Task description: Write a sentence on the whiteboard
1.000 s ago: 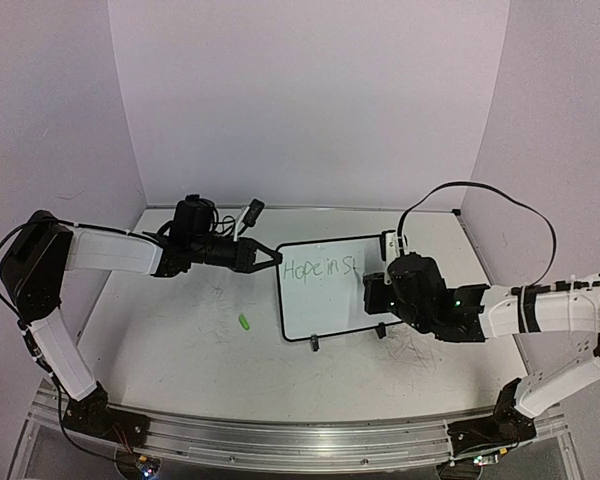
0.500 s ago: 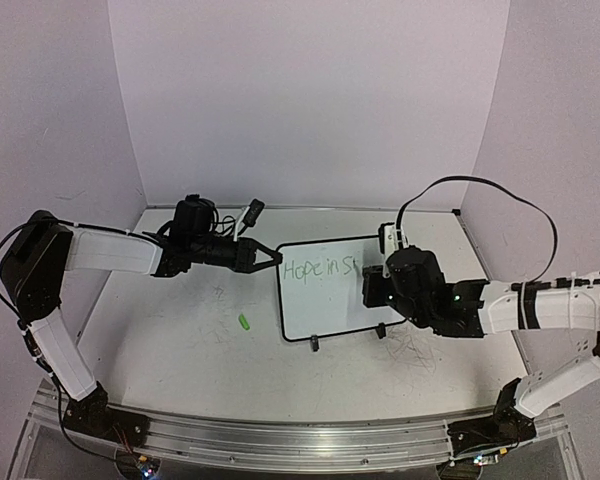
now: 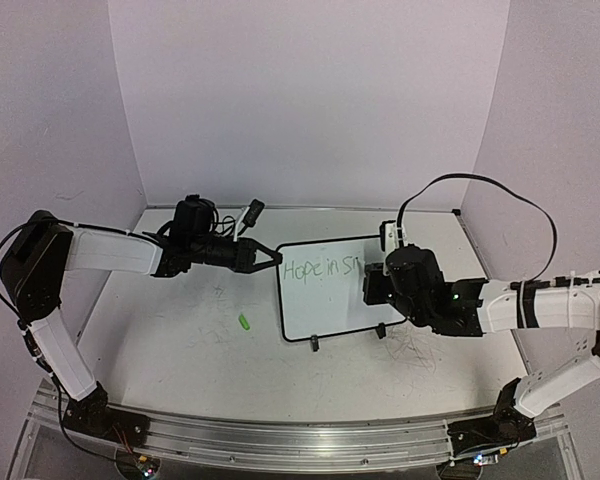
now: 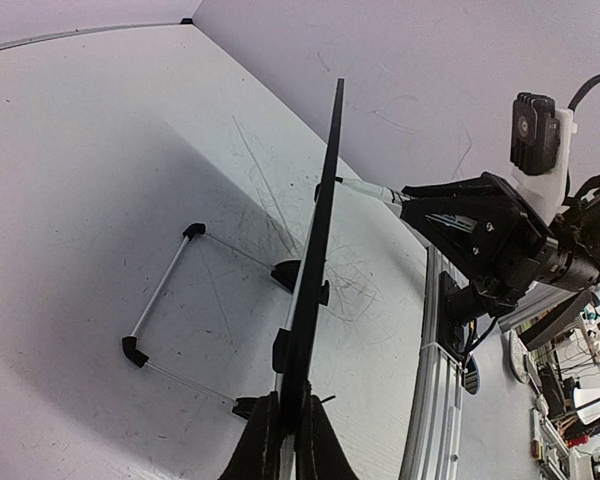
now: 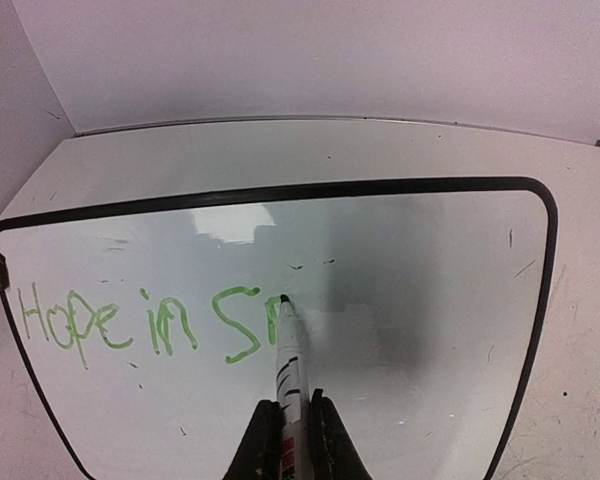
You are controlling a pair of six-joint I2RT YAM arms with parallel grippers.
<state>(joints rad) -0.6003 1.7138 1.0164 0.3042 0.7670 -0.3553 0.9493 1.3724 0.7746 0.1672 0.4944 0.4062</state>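
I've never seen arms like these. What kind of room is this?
Likely a robot lab booth: plain lilac walls around a scuffed white table, two white-and-black arms bolted to an aluminium rail.

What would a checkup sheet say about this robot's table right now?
Surface: white table, scuffed with old pen marks.
Job's things: whiteboard standing on the table; green lettering reads "Hope in S" plus a started stroke; marker tip at that stroke.
Clutter: one small green bit lying left of the board.
End effectors: left end effector shut on the whiteboard's edge; right end effector shut on the marker.
Cables: black cable looping high on the right.
Surroundings: plain pale walls.
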